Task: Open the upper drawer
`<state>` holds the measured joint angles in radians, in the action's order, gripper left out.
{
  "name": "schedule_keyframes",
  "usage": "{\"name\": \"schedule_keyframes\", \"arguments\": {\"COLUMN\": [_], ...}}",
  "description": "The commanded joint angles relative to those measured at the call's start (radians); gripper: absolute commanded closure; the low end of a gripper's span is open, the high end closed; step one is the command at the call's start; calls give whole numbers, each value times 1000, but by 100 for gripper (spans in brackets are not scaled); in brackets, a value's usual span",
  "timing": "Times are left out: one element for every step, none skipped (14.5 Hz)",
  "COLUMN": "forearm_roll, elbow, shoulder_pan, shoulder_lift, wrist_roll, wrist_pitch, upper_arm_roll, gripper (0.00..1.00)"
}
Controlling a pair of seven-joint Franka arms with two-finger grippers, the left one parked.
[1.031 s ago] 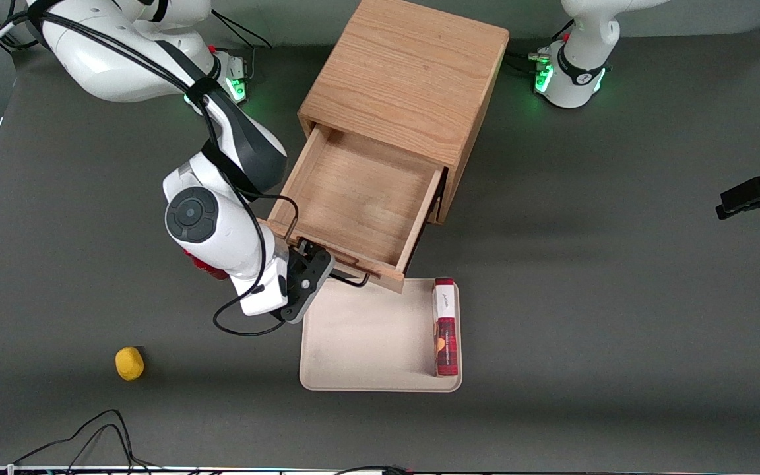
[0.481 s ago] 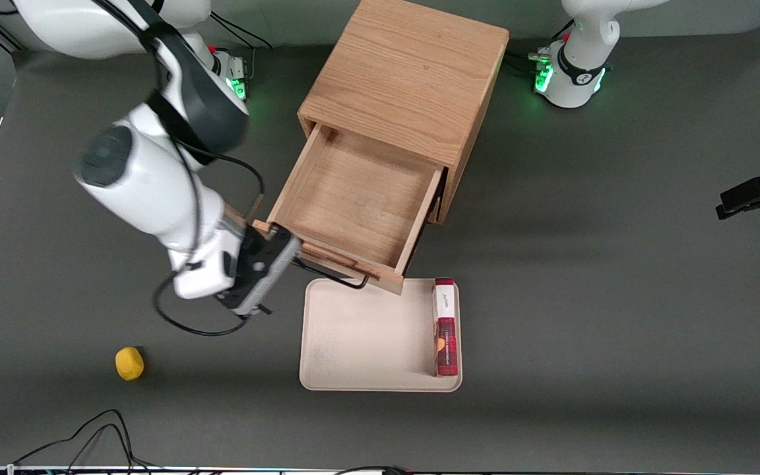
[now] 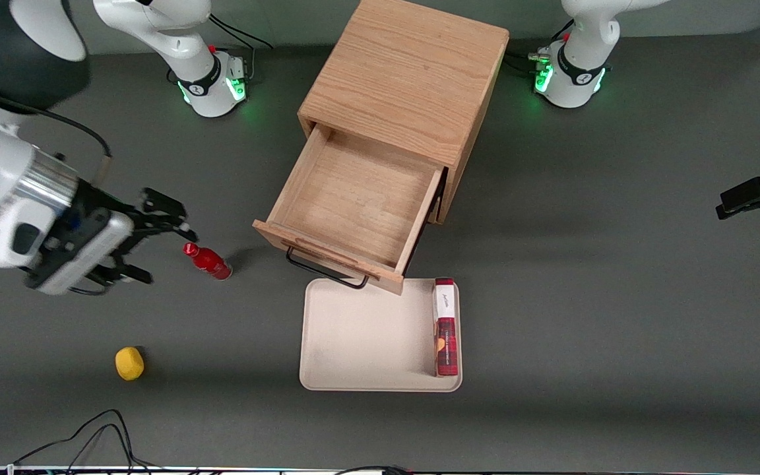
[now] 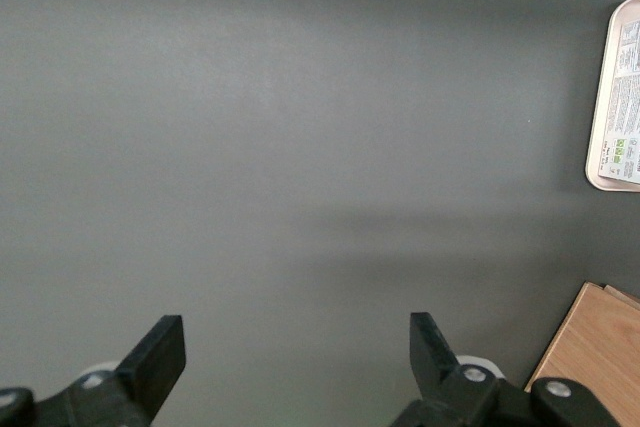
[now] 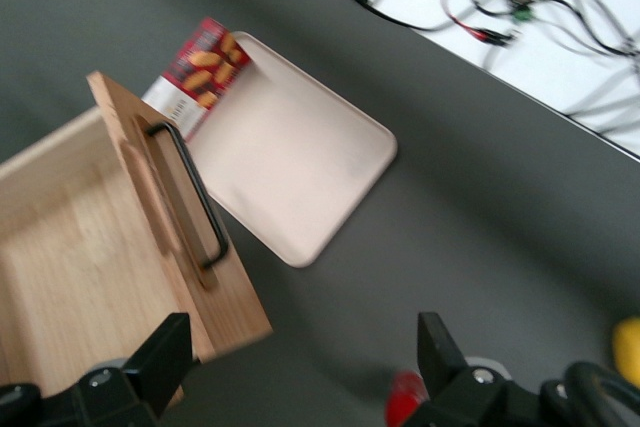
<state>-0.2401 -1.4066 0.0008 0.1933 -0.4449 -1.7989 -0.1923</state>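
The wooden cabinet (image 3: 406, 86) stands at the back of the table with its upper drawer (image 3: 353, 204) pulled well out toward the front camera, empty inside. A black wire handle (image 3: 324, 270) runs along the drawer front (image 5: 170, 217). My right gripper (image 3: 159, 241) hangs open above the table toward the working arm's end, well clear of the drawer, with nothing between its fingers (image 5: 160, 362). The handle (image 5: 195, 202) and drawer front show in the right wrist view.
A beige tray (image 3: 367, 336) lies in front of the drawer, holding a red snack box (image 3: 446, 326) along one edge. A small red bottle (image 3: 207, 260) stands on the table beside my gripper. A yellow lump (image 3: 129, 363) sits nearer the front camera. Cables trail at the front edge.
My gripper has let go of the drawer handle and swung away toward the working arm's end of the table, rising. This uncovered the red bottle. The drawer stays open.
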Motion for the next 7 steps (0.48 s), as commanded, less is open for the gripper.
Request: {"name": "schedule_keyframes", "arguments": {"forearm_roll": [80, 82, 84, 87, 102, 132, 160], "elbow": [-107, -114, -117, -123, -136, -167, -199], "shoulder_pan": [-28, -44, -59, -61, -62, -70, -70], "shoulder_lift": [-119, -132, -143, -153, -170, -193, -216], "wrist_roll": [43, 124, 228, 315, 384, 443, 500], "wrist_pitch": [38, 85, 128, 168, 196, 211, 213], "upper_arm_roll": [11, 13, 13, 13, 13, 13, 13], "gripper": [0, 0, 0, 0, 0, 0, 0]}}
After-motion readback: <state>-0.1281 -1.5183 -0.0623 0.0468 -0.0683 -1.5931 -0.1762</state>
